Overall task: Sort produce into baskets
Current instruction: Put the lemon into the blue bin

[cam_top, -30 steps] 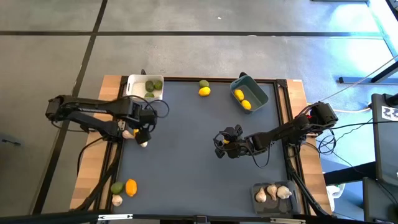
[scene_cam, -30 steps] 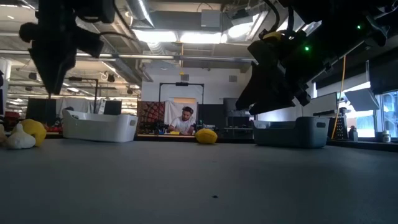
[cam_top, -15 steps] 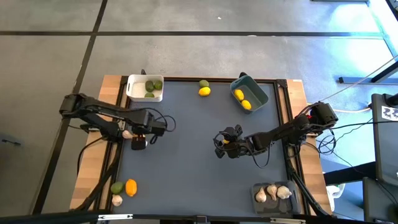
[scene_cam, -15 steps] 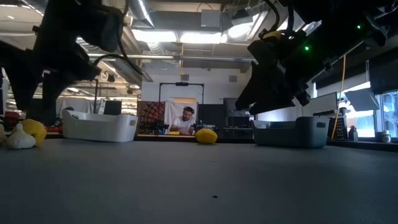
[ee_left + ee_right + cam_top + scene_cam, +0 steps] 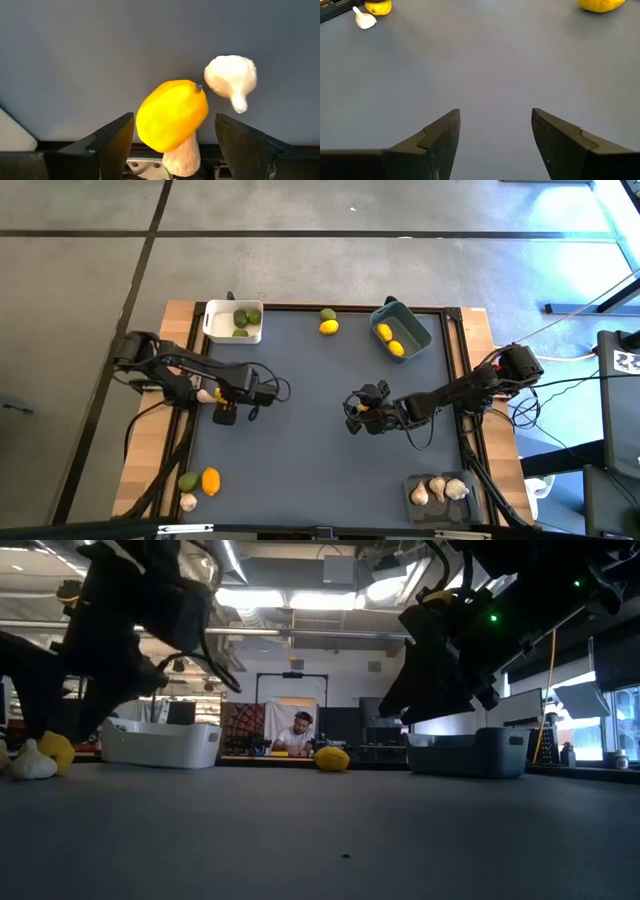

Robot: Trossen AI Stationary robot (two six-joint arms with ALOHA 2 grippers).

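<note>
A yellow lemon (image 5: 172, 115) lies on the grey mat at the table's left, with one garlic bulb (image 5: 182, 157) tight against it and another (image 5: 230, 79) a little apart. My left gripper (image 5: 175, 117) points steeply down over them, open, one finger on each side of the lemon without touching it. In the high view it (image 5: 226, 416) hides part of the lemon, and one garlic bulb (image 5: 205, 394) shows beside it. My right gripper (image 5: 352, 412) hangs open over the middle of the mat, nothing between its fingers (image 5: 440, 135).
The white basket (image 5: 218, 312) at the far left holds green fruits, and the blue-grey one (image 5: 412, 326) at the far right holds two lemons. The dark grey one (image 5: 412, 480) at the near right holds garlic. Loose pieces lie at the far edge (image 5: 328, 320) and the near-left corner (image 5: 200, 482).
My left gripper has come down toward the lemon and garlic at the table's left, shifting a little toward the near edge, and has rolled about its own axis. It stays open.
</note>
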